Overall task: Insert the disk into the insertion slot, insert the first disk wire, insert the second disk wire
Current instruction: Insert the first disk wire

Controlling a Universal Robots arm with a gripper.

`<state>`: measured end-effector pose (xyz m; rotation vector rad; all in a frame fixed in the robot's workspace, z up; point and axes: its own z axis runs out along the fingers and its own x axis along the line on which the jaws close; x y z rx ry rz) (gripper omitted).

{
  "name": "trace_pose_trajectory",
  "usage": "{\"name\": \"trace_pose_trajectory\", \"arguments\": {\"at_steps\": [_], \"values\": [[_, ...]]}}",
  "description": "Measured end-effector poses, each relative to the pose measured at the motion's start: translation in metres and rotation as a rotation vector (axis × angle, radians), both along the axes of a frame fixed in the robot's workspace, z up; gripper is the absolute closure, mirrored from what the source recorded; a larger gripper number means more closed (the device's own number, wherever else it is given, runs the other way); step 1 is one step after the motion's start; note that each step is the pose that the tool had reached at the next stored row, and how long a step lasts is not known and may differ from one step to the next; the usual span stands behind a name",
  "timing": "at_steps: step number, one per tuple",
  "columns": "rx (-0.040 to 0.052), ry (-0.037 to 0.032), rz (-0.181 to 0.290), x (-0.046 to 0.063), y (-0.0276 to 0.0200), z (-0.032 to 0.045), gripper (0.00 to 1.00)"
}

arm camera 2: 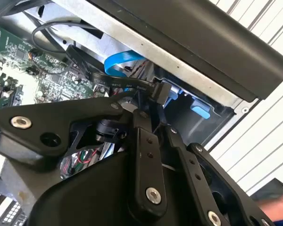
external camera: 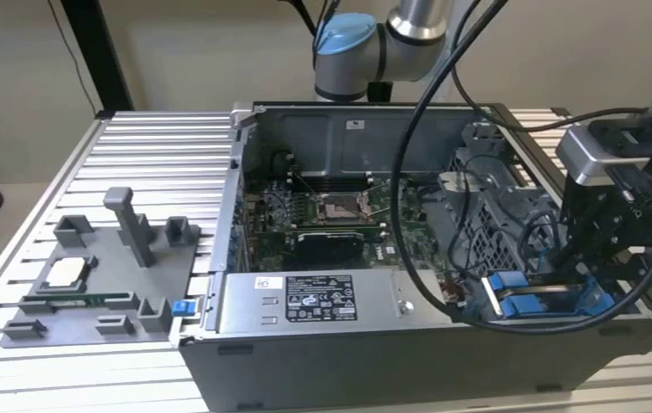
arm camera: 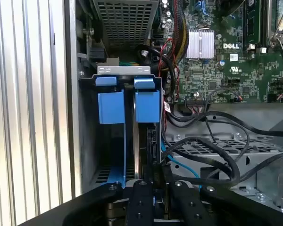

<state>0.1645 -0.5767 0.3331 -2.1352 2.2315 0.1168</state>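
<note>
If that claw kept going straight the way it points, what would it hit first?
Likely the near end of the disk, seated in the insertion slot by the blue tabs, though depth is unclear.

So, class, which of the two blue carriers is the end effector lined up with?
The blue carrier on the motherboard side; the other carrier sits beside the case wall.

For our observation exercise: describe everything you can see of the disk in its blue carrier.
The disk stands on edge in the insertion slot, showing a narrow dark side. Its bright blue plastic carrier ends in a flat tab beside a second blue tab. The gripper sits right at its connector end, where black wires run.
</note>
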Motion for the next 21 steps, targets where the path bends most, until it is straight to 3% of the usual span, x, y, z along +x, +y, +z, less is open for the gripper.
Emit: {"name": "trace_pose_trajectory", "arguments": {"at_steps": [1,3,4,8,13,19,21], "values": [[0.0030,0.0001,0.000,0.000,-0.0001,0.0026,1.00],[0.0006,-0.0002,0.000,0.000,-0.0002,0.0131,1.00],[0.0011,-0.0002,0.000,0.000,-0.0002,0.0169,0.00],[0.0041,0.0034,0.000,0.005,-0.0003,0.0316,0.00],[0.0088,0.0191,0.000,0.024,-0.0010,0.0362,0.00],[0.0115,0.0878,0.000,0.034,-0.0025,0.0346,0.00],[0.0148,0.1032,0.000,0.037,-0.0026,0.0339,0.00]]}}
